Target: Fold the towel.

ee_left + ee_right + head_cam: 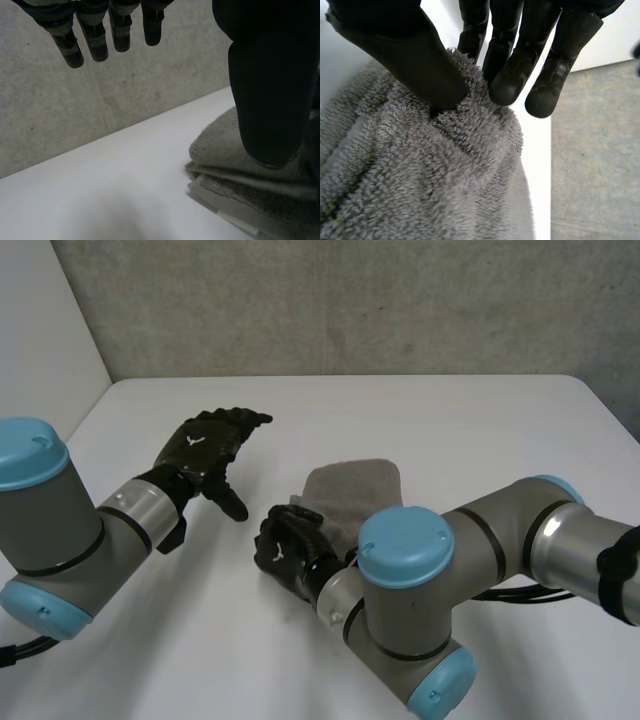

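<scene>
A grey terry towel (355, 490) lies folded in layers at the middle of the white table (460, 420). My right hand (287, 550) is at its near left corner. In the right wrist view a raised ridge of the towel (420, 190) is pinched between the thumb and the curled fingers (512, 80). My left hand (207, 448) hovers above the table to the left of the towel, apart from it, with straight fingers and nothing in it. In the left wrist view the stacked edges of the towel (225, 150) lie beyond the thumb of my left hand (270, 100).
A grey wall (350, 300) stands behind the table's far edge. Bare white tabletop lies to the left of the towel and beyond it. My right arm's elbow (410, 580) is low over the near side of the table.
</scene>
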`<action>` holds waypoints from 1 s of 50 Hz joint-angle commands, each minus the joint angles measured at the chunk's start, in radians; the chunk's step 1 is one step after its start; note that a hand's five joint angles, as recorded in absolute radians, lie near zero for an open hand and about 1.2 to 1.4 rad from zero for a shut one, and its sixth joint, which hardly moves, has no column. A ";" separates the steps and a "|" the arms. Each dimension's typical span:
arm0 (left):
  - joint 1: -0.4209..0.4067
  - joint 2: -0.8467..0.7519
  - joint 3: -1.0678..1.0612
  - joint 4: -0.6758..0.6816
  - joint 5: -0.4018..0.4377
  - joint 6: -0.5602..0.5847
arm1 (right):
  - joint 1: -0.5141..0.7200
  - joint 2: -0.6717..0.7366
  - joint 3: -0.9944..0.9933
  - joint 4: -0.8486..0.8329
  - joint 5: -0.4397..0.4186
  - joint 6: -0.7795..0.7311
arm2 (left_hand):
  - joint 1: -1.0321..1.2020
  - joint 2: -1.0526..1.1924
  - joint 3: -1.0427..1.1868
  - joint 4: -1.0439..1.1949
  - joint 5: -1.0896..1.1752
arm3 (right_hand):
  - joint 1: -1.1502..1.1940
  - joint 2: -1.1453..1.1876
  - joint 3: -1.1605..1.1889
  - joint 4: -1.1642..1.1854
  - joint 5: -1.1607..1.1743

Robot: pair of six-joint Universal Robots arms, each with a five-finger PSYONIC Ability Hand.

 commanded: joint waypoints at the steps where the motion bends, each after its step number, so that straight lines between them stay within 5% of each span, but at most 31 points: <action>1: 0.019 0.005 0.024 0.006 -0.003 -0.086 | -0.030 -0.084 0.065 -0.012 0.030 0.111 | 0.004 0.008 0.008 0.008 -0.027 | -0.885 -0.879 -0.930 -0.929 -0.909; 11: 0.002 -0.015 0.113 0.006 -0.027 -0.234 | -0.212 -0.385 0.259 -0.031 0.015 0.711 | 0.004 0.008 0.008 0.008 -0.027 | -0.974 -0.969 -1.019 -1.019 -0.999; 19: -0.096 -0.076 0.168 0.001 -0.059 -0.268 | -0.388 -0.453 0.354 -0.026 -0.076 0.949 | 0.004 0.008 0.008 0.008 -0.027 | -0.974 -0.969 -1.019 -1.019 -0.999; 32: -0.270 -0.242 0.280 -0.021 -0.121 -0.256 | -0.536 -0.409 0.336 -0.020 -0.143 1.169 | 0.004 0.008 0.008 0.008 -0.027 | -0.974 -0.969 -1.019 -1.019 -0.999; 50: -0.285 -0.394 0.384 -0.109 -0.253 -0.141 | -0.510 -0.165 0.149 0.043 -0.125 1.203 | 0.004 0.008 0.008 0.008 -0.027 | -0.974 -0.969 -1.019 -1.019 -0.999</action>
